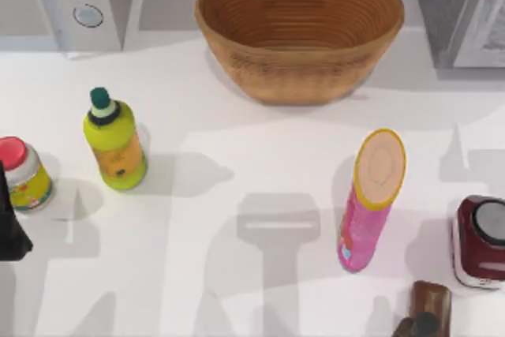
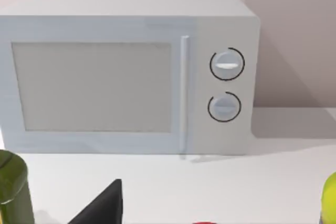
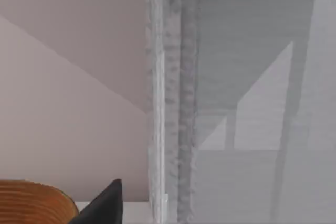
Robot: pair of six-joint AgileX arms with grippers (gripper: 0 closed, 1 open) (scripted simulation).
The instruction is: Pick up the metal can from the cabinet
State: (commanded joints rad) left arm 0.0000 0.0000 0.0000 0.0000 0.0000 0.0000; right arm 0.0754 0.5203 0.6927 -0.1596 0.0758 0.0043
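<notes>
While your right gripper (image 1: 424,323) is out of the top view and you cannot tell how its jaws stand, a brown thing with a dark cap shows at the near edge of the surface (image 1: 260,195), right of centre. Just beside it, further right and slightly farther from you, a dark red jar stands upright on the surface at the right edge, its silver-grey top facing up and a pale band at its base. Apart from the dark red jar on its left stands the tall pink tube (image 1: 369,201) with the yellow rim.

Your left gripper (image 1: 11,226) is at the left edge of the surface, a dark shape whose jaws you also cannot read. Close by it stands the small red-lidded jar (image 1: 24,174), and to the right of the jar an upright yellow-green bottle (image 1: 114,142) with a green cap.

Farther back, the woven basket (image 1: 300,31) sits at the middle of the far side. A white microwave (image 2: 126,74) with two round dials occupies the far left corner, and a grey cabinet (image 3: 241,103) stands at the far right corner.
</notes>
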